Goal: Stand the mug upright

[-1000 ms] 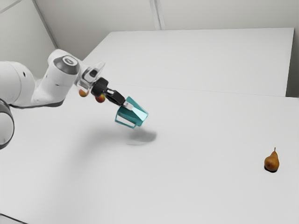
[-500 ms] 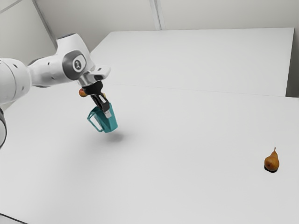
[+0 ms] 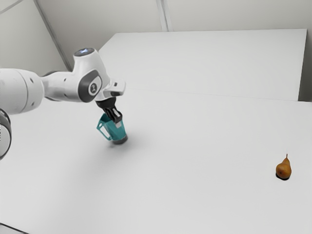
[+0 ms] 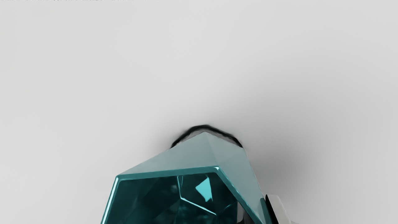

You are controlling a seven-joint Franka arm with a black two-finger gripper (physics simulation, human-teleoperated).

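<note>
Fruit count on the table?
1: the pear, toward the exterior view's right, well away from the mug. The arm may hide others behind it.

1. White tabletop (image 3: 204, 170), matte and plain; soft grey shadow (image 3: 95, 158) on it; faint seam (image 3: 219, 95) along its far side;
2. broad white surface (image 3: 204, 63) beyond the seam;
3. pale grey wall (image 3: 234, 14) behind; upright strip (image 3: 165, 14) on it; light even and diffuse.
</note>
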